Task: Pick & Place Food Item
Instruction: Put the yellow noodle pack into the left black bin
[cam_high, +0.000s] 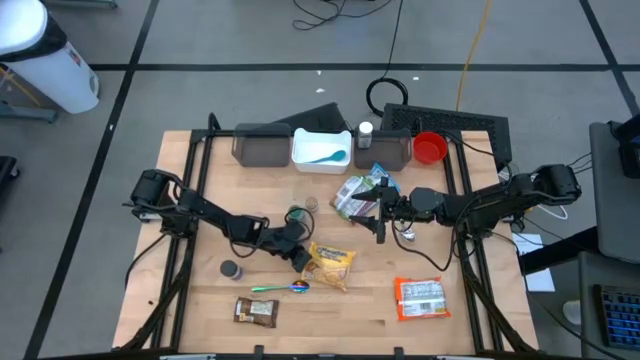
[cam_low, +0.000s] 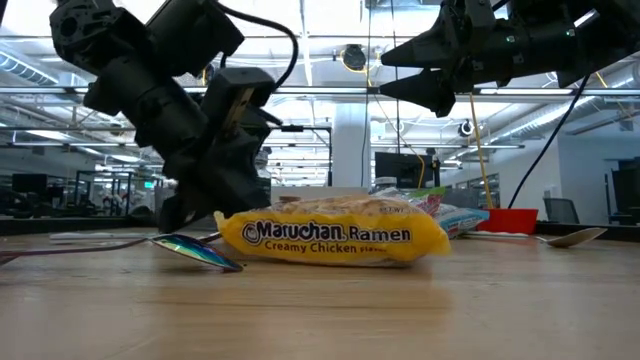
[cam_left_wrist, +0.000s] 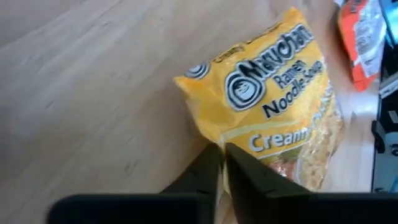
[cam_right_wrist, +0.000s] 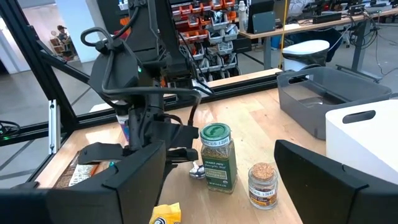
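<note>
A yellow Maruchan ramen packet (cam_high: 331, 265) lies flat on the wooden table near its middle; it also shows in the low view (cam_low: 335, 235) and the left wrist view (cam_left_wrist: 273, 106). My left gripper (cam_high: 299, 256) is low at the packet's left edge, shut on it (cam_left_wrist: 222, 158). My right gripper (cam_high: 380, 218) is open and empty, held high above the table (cam_low: 425, 72) right of centre, pointing toward the table's left (cam_right_wrist: 217, 186). My left gripper pinches the ramen packet's left side edge (cam_left_wrist: 214, 138) between its two fingers, which stand almost together. It comes slanting down from the table's left. The packet rests on the table (cam_low: 330, 258). How far the edge reaches between the fingers does not show.
A green-lidded spice jar (cam_right_wrist: 216, 155) and a small jar (cam_right_wrist: 262, 183) stand just beyond the packet. A spoon (cam_high: 285, 288), a snack bar (cam_high: 255, 311) and an orange packet (cam_high: 421, 297) lie near the front. Bins (cam_high: 321, 148), a red bowl (cam_high: 429, 148) and food packets (cam_high: 362, 192) are at the back.
</note>
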